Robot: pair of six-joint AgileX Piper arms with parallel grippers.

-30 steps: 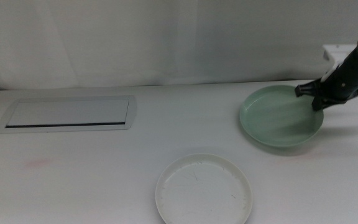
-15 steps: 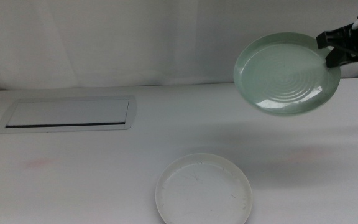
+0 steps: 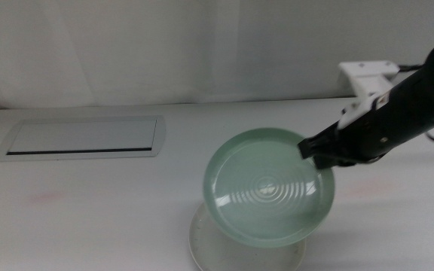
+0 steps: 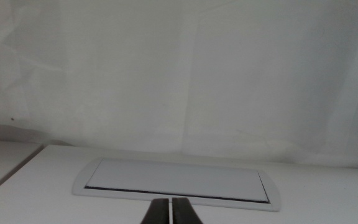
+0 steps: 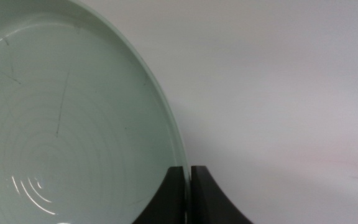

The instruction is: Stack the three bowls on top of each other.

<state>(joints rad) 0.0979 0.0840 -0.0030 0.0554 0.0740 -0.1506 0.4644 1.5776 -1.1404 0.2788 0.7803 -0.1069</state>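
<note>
I have the right gripper (image 3: 316,153) clamped on the rim of the pale mint green bowl (image 3: 270,187), its arm reaching in from the right side of the table (image 3: 89,211). The bowl hangs in the air, tilted so its ringed inside faces the middle camera. It sits in front of the white bowl (image 3: 200,242), covering most of it; I only see a strip of white rim at the lower left and along the bottom edge. In the right wrist view the two dark jaws (image 5: 190,196) are nearly together with the green rim (image 5: 154,87) pinched between them.

Off to the left lies the flat white panel with a dark slot (image 3: 83,138), well apart from both bowls.

The left gripper (image 4: 169,211) is out of the middle view; its wrist camera shows its jaws pressed together on nothing, looking at the same panel (image 4: 176,179). A white curtain (image 3: 164,45) backs the table.
</note>
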